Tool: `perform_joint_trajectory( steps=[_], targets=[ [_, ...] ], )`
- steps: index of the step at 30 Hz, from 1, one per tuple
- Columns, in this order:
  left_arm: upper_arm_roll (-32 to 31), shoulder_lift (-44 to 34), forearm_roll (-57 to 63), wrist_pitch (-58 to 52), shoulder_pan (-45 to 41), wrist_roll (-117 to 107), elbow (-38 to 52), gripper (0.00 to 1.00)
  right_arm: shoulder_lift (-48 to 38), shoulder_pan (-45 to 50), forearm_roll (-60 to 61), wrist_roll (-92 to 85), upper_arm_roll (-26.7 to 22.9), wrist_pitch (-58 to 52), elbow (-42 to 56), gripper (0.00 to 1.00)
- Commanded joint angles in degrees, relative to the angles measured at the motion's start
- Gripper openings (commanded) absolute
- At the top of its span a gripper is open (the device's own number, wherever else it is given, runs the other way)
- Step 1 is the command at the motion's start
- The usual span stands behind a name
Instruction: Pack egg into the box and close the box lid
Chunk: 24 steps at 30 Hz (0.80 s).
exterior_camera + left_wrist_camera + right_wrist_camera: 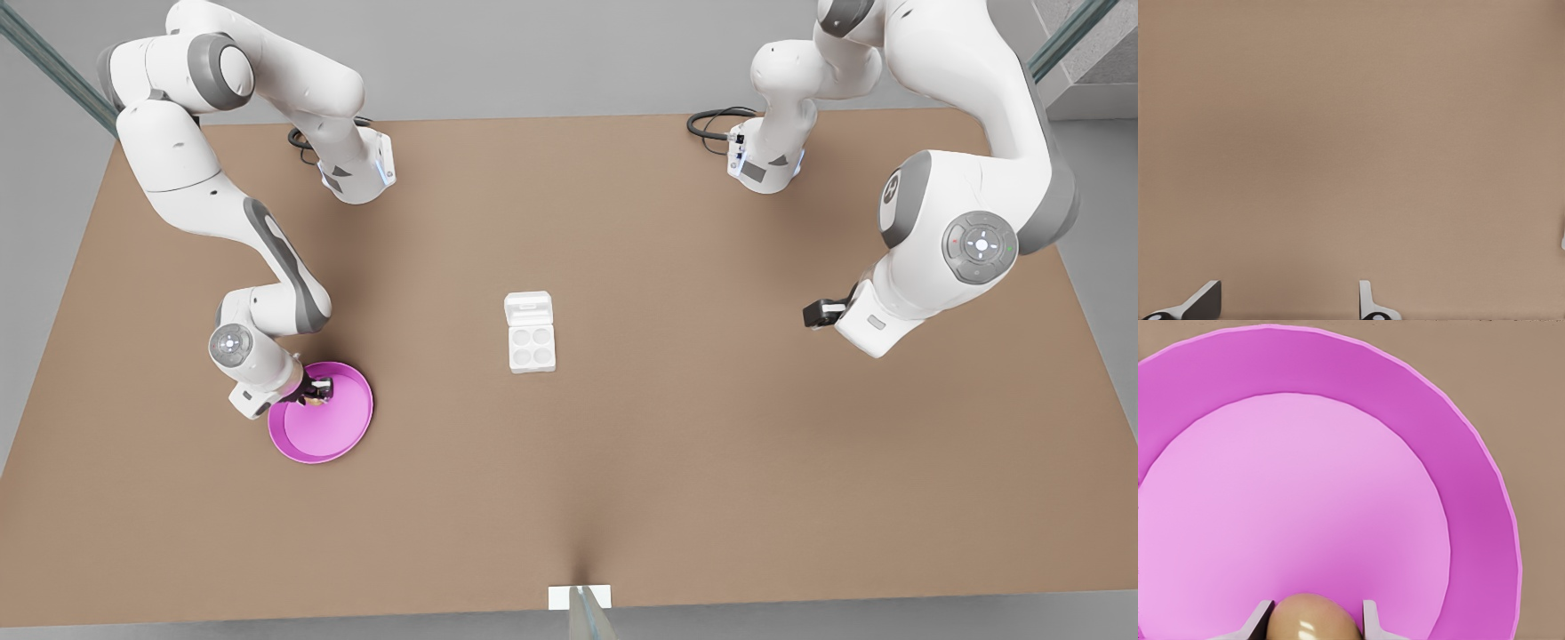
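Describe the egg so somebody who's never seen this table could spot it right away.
Start at the brown table and find the round pink plate toward the front view's left, away from the white box in the middle. The egg sits over that plate, between the jaws of the right gripper. It is a small, smooth tan oval, the one tan thing against all that pink.

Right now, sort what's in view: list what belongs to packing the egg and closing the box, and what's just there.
Belongs to the job:
egg, between the right gripper fingers over the pink plate
box, four cups bare
box lid, hinged open
right gripper

Just there:
pink plate
left gripper, waiting above bare table, open
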Motion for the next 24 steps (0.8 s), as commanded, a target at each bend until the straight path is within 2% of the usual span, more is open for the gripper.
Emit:
perform_joint_trajectory(
  steps=[1,6,11,14,16,19,22,24],
  targets=[
    [-0.02,-0.08,0.07,-0.01,-0.06,0.06,0.03,1.0,-0.17,0.03,-0.4,0.25,-0.01,0.13,0.03,0.44],
    [-0.02,-0.08,0.06,-0.09,0.02,0.06,0.11,1.0,-1.05,0.64,-0.31,0.25,-0.01,-0.31,0.2,0.41],
    [-0.02,0.01,0.07,0.08,0.02,0.06,0.03,1.0,-6.15,3.45,4.0,0.25,0.17,-8.82,2.57,0.42],
    [-0.02,-0.17,-0.11,0.61,-0.15,0.15,0.03,1.0,-8.35,11.54,12.78,3.68,-0.27,-13.93,6.0,0.42],
    [-0.02,0.09,0.07,0.7,-0.15,0.06,0.11,1.0,-7.65,18.64,15.68,7.1,-2.46,-15.95,8.99,0.42],
    [-0.02,0.18,0.42,0.7,-0.15,0.06,0.03,1.0,-6.42,39.13,24.56,9.13,-16.18,-17.71,12.42,0.42],
    [0.07,0.18,0.42,0.61,-0.15,0.06,0.03,1.0,-5.8,53.1,32.12,10.89,-26.19,-19.55,13.56,0.42],
    [-0.11,0.09,0.42,0.61,-0.5,-0.03,0.03,1.0,-3.52,64.27,38.8,11.68,-34.81,-20.96,15.93,0.42]
  ],
)
